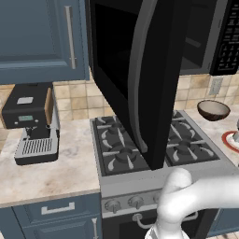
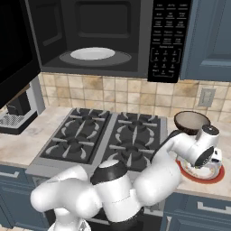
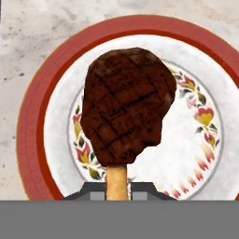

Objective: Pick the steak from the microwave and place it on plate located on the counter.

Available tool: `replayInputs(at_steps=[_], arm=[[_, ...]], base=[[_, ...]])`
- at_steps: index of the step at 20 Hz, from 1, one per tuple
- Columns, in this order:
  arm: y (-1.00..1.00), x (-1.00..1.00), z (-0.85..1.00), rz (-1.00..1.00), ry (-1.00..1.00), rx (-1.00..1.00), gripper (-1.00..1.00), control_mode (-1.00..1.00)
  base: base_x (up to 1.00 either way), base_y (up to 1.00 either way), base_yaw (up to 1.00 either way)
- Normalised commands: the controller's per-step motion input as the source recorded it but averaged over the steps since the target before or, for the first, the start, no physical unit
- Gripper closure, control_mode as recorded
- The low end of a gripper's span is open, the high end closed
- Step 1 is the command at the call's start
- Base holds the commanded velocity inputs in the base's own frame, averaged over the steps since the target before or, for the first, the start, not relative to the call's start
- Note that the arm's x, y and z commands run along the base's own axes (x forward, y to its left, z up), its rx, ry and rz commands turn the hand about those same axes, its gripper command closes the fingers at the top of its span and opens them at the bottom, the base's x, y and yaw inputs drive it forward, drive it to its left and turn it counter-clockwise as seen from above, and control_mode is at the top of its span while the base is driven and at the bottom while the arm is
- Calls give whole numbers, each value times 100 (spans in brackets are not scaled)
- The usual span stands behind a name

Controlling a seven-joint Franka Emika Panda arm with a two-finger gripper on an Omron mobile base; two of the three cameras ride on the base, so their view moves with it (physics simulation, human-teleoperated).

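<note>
Over at the right end of the counter [image 2: 27, 149], the gripper [image 2: 215, 159] hangs low above the plate [image 2: 216, 177], mostly blocking it. From the hand view the steak [image 3: 126, 109] sits over the plate's middle, bone end running down between the fingertips, which are cut off, so I can't tell if they're pinching it. Microwave [image 2: 103, 40] door hangs wide open, hiding part of the stove [image 1: 140, 144].
</note>
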Motion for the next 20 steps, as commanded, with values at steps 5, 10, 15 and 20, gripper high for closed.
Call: replayInputs(at_steps=[5,10,15,20], arm=[[-24,9,-6,0,1,1,100,-100],[-6,1,-30,0,1,0,100,-100],[0,1,-26,0,0,0,100,-100],[0,1,-6,0,0,0,100,-100]], base=[[0,0,0],[0,0,0],[0,0,0],[0,0,0]])
